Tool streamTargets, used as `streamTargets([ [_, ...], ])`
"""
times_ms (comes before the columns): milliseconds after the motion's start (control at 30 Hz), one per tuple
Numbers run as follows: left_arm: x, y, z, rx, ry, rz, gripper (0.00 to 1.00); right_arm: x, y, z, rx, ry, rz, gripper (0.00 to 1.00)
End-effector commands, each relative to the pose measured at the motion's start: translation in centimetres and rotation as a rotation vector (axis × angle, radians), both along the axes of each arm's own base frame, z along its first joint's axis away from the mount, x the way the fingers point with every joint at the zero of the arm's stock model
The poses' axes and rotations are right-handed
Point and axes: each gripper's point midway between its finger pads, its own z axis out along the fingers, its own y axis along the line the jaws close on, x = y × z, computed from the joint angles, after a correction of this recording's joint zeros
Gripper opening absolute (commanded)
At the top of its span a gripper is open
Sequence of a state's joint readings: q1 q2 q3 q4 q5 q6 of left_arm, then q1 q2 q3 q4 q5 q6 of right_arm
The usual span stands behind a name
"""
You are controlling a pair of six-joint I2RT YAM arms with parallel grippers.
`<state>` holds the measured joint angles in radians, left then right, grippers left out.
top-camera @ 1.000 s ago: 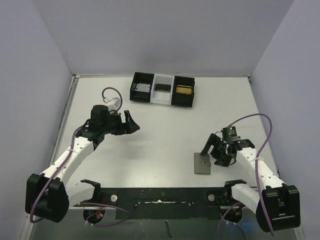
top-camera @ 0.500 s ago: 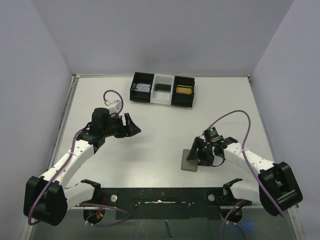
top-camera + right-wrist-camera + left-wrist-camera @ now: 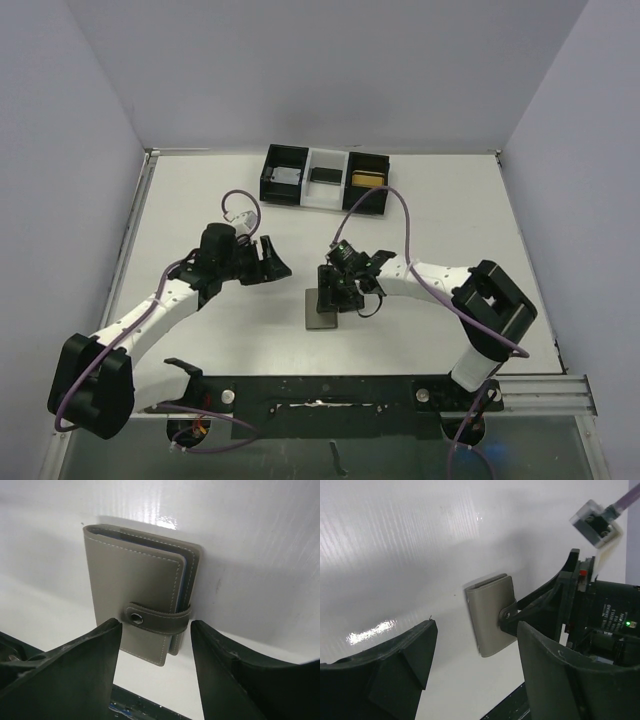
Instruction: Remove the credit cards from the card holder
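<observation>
Right fingers (image 3: 75, 665), spread, straddle the snap tab (image 3: 150, 619) of the closed grey leather bifold card holder (image 3: 132, 580), now dragged leftward to mid-worktop (image 3: 430, 215); left fingers (image 3: 385, 675), spread and empty, have moved closer.

Card holder (image 3: 135, 592): matt grey leather-look cover, pale stitching, shiny metal snap (image 3: 135, 619). Table (image 3: 260, 540): glossy white, faintly ribbed, plastic-looking. Right gripper (image 3: 155, 625) fingers (image 3: 70, 665): matt black plastic.

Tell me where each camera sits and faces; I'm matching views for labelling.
Top external: above and behind the bases, looking down; left gripper and right gripper show.
Left wrist: faces the card holder past own fingers; right gripper shows too.
Right wrist: close on the card holder, between own fingers.
Shared: every view holds the card holder.
</observation>
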<state>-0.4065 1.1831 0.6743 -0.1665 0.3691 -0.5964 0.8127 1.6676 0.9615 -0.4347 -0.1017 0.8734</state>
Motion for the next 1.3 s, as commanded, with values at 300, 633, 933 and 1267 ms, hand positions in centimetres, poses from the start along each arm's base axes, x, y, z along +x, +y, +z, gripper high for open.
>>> streamTargets([
  [300,1.7,0.5,0.2,-0.018,-0.04,0.117,0.64,10.5,-4.6,7.2,-0.048,-0.288,-0.132,0.6],
  [633,2.3,2.4,2.0,0.011,-0.104,0.228,0.63,25.0,-7.8,12.5,-0.163,-0.516,-0.324,0.59],
  [933,1.5,2.9,2.4,0.02,-0.107,0.225,0.64,32.1,-7.0,12.7,-0.134,-0.538,-0.287,0.57],
  [1267,1.2,3.1,2.1,0.034,-0.108,0.217,0.64,34.2,-4.8,12.2,-0.068,-0.547,-0.238,0.59],
])
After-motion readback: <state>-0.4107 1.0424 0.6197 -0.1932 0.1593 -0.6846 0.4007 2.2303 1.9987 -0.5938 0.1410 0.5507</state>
